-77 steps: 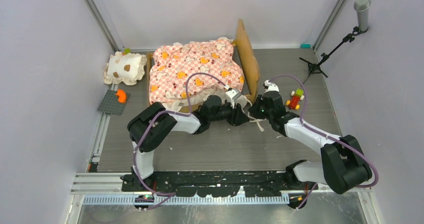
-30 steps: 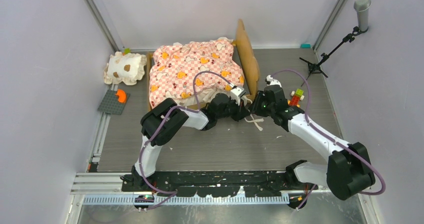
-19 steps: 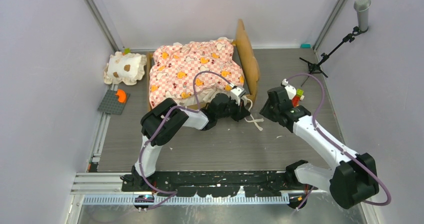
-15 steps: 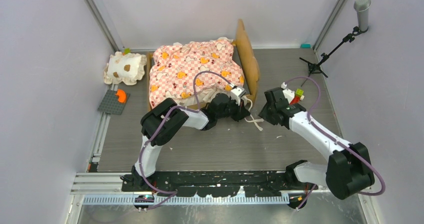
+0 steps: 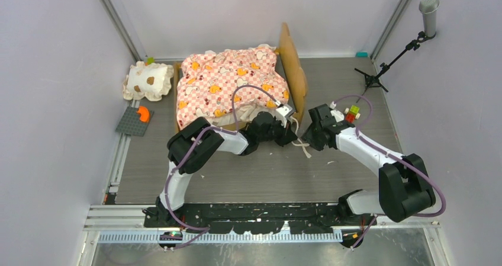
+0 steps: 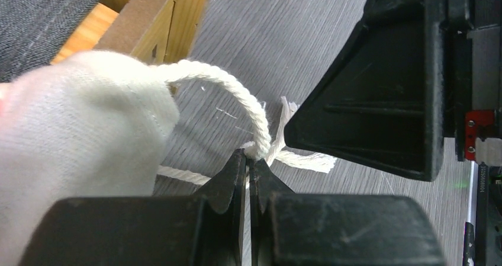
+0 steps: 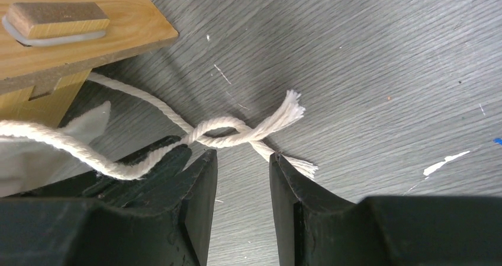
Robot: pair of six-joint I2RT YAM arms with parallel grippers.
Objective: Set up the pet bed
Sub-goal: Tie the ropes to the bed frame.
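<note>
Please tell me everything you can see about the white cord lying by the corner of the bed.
The cord is cream twisted rope, cotton by its look, with frayed ends. It comes out of the cream fabric at the wooden corner of the pet bed and lies on the grey table, two strands crossing in a loose half knot. The left gripper is shut on it beside that crossing; the right gripper stands near with open jaws, not gripping.

From the top camera I can't see the pet bed's point(image 5: 231, 79) near edge, because my left arm point(image 5: 222, 141) covers it. The colored blocks point(image 5: 353, 111) are small, but I can make out a green one and a red one. On the left wrist, the cream fabric point(image 6: 77, 124) is blurred and cut off at the left. 1 cord point(image 7: 273, 122) end is partly hidden behind the right fingers point(image 7: 290, 189).
</note>
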